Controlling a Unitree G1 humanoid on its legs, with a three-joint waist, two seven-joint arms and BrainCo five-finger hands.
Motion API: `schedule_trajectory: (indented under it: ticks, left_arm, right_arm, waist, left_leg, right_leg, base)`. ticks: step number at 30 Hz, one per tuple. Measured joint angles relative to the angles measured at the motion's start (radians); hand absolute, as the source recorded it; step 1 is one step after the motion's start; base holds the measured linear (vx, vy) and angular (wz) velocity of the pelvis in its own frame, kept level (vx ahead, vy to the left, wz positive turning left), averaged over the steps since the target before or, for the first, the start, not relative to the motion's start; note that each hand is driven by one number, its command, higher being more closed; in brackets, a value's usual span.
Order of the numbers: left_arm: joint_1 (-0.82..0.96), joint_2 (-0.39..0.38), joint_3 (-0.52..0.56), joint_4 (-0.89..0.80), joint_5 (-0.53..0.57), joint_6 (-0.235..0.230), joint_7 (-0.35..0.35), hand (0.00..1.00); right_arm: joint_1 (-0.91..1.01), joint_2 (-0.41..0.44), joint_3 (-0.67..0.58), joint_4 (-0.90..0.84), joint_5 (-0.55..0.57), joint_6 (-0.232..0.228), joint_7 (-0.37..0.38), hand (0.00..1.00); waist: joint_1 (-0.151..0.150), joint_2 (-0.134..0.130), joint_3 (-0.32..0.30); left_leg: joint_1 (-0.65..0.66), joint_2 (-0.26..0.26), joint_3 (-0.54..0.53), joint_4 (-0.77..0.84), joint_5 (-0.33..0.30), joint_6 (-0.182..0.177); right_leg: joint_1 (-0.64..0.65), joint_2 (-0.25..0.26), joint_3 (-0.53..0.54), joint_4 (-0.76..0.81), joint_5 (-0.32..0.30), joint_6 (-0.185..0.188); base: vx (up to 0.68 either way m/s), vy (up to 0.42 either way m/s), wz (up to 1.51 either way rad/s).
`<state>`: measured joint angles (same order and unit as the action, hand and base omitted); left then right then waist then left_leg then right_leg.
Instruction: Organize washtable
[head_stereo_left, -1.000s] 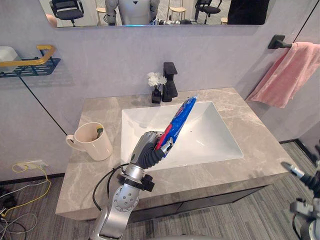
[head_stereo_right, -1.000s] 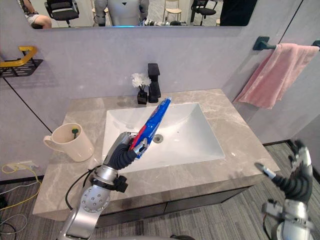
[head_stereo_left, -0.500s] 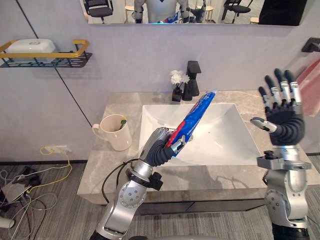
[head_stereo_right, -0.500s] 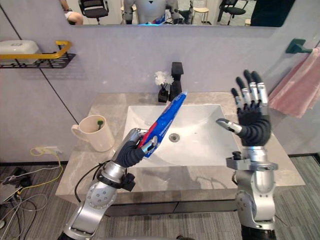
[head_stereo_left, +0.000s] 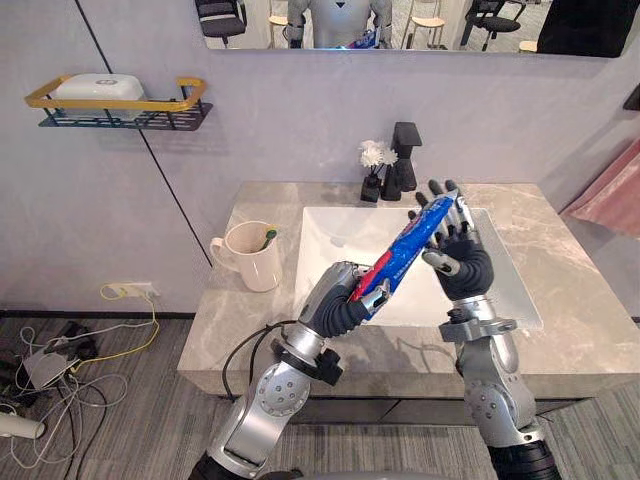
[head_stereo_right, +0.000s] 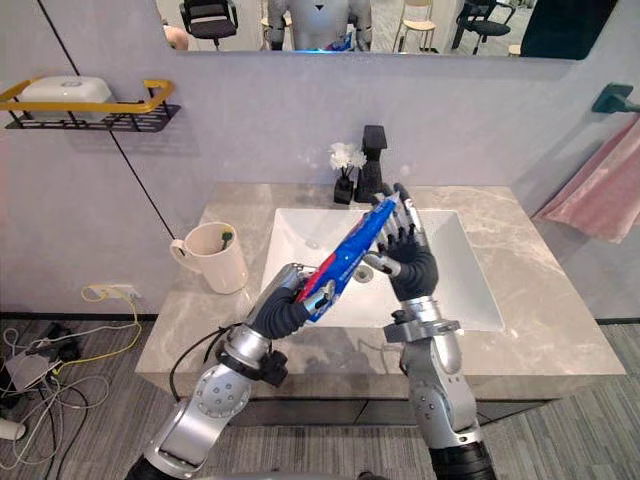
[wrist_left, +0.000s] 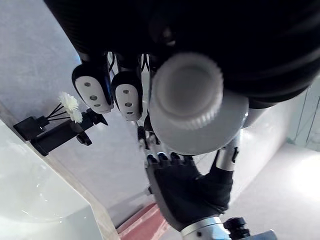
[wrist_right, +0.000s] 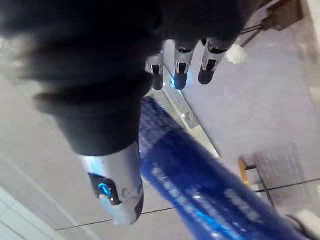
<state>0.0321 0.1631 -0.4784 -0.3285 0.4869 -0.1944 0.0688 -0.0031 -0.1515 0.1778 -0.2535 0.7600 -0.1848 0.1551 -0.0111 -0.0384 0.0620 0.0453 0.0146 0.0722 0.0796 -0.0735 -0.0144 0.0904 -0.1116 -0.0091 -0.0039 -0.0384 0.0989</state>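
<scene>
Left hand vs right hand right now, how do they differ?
Grip: the left hand is curled round the cap end of the toothpaste tube; the right hand is open, fingers straight. Pose: the left hand sits low by the front edge of the counter; the right hand stands upright at the tube's upper end, and contact there is unclear. Shared: both are over the sink, at the same tube.

Toothpaste tube (head_stereo_left: 404, 250): blue, red near the white cap. Was gripped at cap end in left hand (head_stereo_left: 338, 305), slanted upward above the sink (head_stereo_left: 345, 228), flat end highest.
</scene>
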Motion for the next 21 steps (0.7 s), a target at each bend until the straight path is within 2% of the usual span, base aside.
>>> schedule_trajectory:
  ticks: [3,11,12,21]
  left_arm:
    - [-0.014,-0.003,-0.003,0.027,0.000,0.000,0.006,1.00]
    - [-0.014,-0.004,-0.030,0.051,-0.001,0.002,0.021,1.00]
    - [-0.014,-0.004,-0.030,0.052,-0.001,0.003,0.022,1.00]
    - [-0.015,-0.011,-0.031,0.062,-0.005,0.003,0.024,1.00]
  right_arm:
    - [-0.001,0.017,0.015,0.006,0.049,0.000,-0.002,0.00]
    - [-0.016,0.040,0.048,0.044,0.137,-0.001,-0.003,0.00]
    - [-0.016,0.042,0.051,0.045,0.138,-0.001,-0.003,1.00]
    - [-0.034,0.048,0.078,0.046,0.143,-0.001,-0.003,1.00]
  waist:
    - [0.001,-0.010,-0.003]
    - [-0.001,-0.014,-0.006]
    - [-0.001,-0.015,-0.005]
    - [0.000,-0.020,-0.008]
  left_leg:
    - [-0.001,0.000,0.000,-0.012,0.010,-0.001]
    - [0.008,0.000,-0.002,-0.034,0.026,-0.001]
    - [0.008,-0.001,-0.004,-0.040,0.030,-0.001]
    - [0.023,0.000,-0.008,-0.075,0.053,-0.003]
  right_leg:
    - [-0.007,0.001,0.000,0.000,0.003,-0.002]
    - [-0.007,0.001,-0.004,-0.001,0.005,-0.005]
    - [-0.007,0.001,-0.006,-0.001,0.006,-0.005]
    - [-0.007,0.003,-0.011,-0.002,0.010,-0.008]
  base:
    - [0.00,0.000,0.00]
    - [-0.01,-0.004,0.01]
    - [-0.03,-0.019,0.07]
    - [-0.02,-0.009,0.01]
